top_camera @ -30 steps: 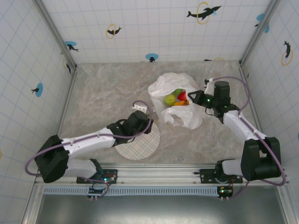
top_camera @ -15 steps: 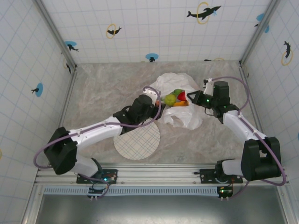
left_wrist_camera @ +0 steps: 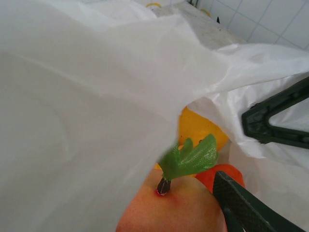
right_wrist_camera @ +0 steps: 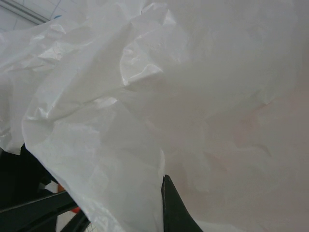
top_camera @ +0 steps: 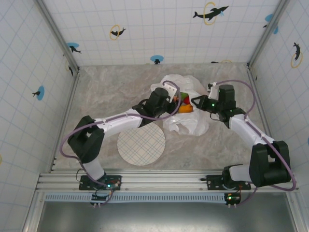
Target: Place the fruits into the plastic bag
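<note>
Plate (top_camera: 141, 144), one, round, cream with grid lines, sits on the marble table (top_camera: 106, 92) near the arm bases, apart from the bag. Left gripper (top_camera: 171, 99) is at the bag mouth, tips hard to make out under film from above. Wrist view shows one dark finger (left_wrist_camera: 241, 208) against a peach-red fruit (left_wrist_camera: 169, 215) with a green leaf; the other finger is hidden by film. Jaws sit half-wide, gripping that fruit. Three fruits counted there: the held one, a yellow fruit (left_wrist_camera: 198, 128) and an orange fruit (left_wrist_camera: 227, 176), both partly covered. Plastic bag (top_camera: 188, 123), one, white, thin, wrinkled, lies mid-table. Right gripper (top_camera: 195, 100) is pinched closed on the bag's rim.
</note>
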Tool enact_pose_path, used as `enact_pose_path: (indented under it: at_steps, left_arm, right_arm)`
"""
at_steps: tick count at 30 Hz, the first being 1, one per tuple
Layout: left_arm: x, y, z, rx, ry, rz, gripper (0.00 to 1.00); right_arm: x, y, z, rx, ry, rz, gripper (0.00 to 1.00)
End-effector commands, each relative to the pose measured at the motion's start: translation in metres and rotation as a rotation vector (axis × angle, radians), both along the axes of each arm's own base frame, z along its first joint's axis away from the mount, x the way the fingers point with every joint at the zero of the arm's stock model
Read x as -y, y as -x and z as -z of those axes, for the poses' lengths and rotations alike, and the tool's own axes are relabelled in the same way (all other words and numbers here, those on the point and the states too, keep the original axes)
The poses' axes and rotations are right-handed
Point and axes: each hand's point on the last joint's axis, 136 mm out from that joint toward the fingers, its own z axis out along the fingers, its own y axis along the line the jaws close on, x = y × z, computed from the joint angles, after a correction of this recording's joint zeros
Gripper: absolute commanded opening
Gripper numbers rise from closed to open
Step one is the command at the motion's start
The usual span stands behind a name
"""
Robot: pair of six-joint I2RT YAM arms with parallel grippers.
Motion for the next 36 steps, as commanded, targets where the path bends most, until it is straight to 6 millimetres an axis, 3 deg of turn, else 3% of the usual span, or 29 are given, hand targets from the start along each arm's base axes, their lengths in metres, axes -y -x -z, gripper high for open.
enact_pose_path:
  at_steps: [1, 7, 16, 25, 31, 36]
  left_arm:
    - [0.011, -0.013, -0.010, 0.067, 0.028, -0.005, 0.56]
    - [0.018, -0.025, 0.001, 0.075, 0.042, -0.030, 0.57]
    - [0.033, -0.046, -0.003, 0.102, 0.112, -0.082, 0.59]
    - [0.055, -0.072, 0.006, 0.121, 0.197, -0.124, 0.66]
    - [0.061, -0.075, 0.015, 0.115, 0.197, -0.117, 0.74]
    - [0.058, -0.072, 0.009, 0.111, 0.195, -0.114, 0.78]
  right_arm:
    - [0.001, -0.014, -0.027, 0.078, -0.031, 0.031, 0.00]
    - [0.002, -0.020, -0.029, 0.076, -0.056, 0.059, 0.00]
    - [0.005, -0.024, -0.033, 0.083, -0.062, 0.090, 0.00]
    - [0.009, -0.030, -0.041, 0.095, -0.075, 0.134, 0.00]
    - [0.011, -0.035, -0.050, 0.114, -0.091, 0.159, 0.00]
    - [0.010, -0.034, -0.049, 0.111, -0.092, 0.154, 0.00]
